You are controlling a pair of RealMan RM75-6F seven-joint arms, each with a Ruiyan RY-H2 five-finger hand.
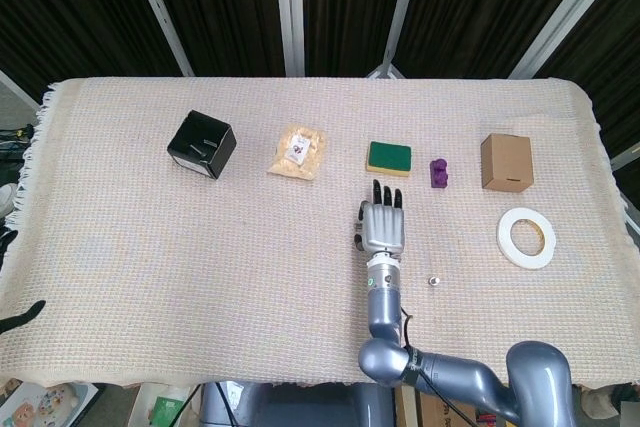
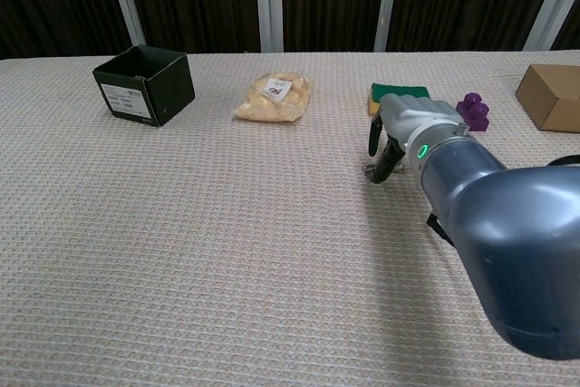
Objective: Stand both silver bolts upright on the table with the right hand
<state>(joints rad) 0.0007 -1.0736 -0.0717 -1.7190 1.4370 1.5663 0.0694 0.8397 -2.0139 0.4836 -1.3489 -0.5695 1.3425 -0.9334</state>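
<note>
**A:** Where is your right hand [image 1: 383, 227] at the moment?

**B:** You have it low over the middle of the table [image 1: 120, 247], palm down, fingers pointing toward the far edge. In the chest view the fingers curl down to the cloth, and one silver bolt [image 2: 369, 169] lies on its side right at the fingertips [image 2: 381, 172].

**A:** Are you holding that bolt?

**B:** I cannot tell. The thumb and fingers are bent around the spot where it lies, but neither view shows whether they pinch it or only touch it. From the head view the hand covers all but one end of it.

**A:** And the second silver bolt [image 1: 433, 279]?

**B:** You can see it in the head view only, as a small bright speck on the cloth to the right of your forearm, nearer the front edge than the hand. It is too small to judge whether it stands or lies.

**A:** What else sits on the table?

**B:** Along the far side, from the left: a black box [image 1: 201, 144], a bag of yellow snacks [image 1: 298, 151], a green sponge [image 1: 388, 157] just beyond your fingertips, a purple block [image 1: 438, 173], and a cardboard box [image 1: 505, 162]. A white tape roll [image 1: 526, 237] lies flat near the right edge.

**A:** Your left hand?

**B:** Only the head view shows part of it, at the left edge.
</note>
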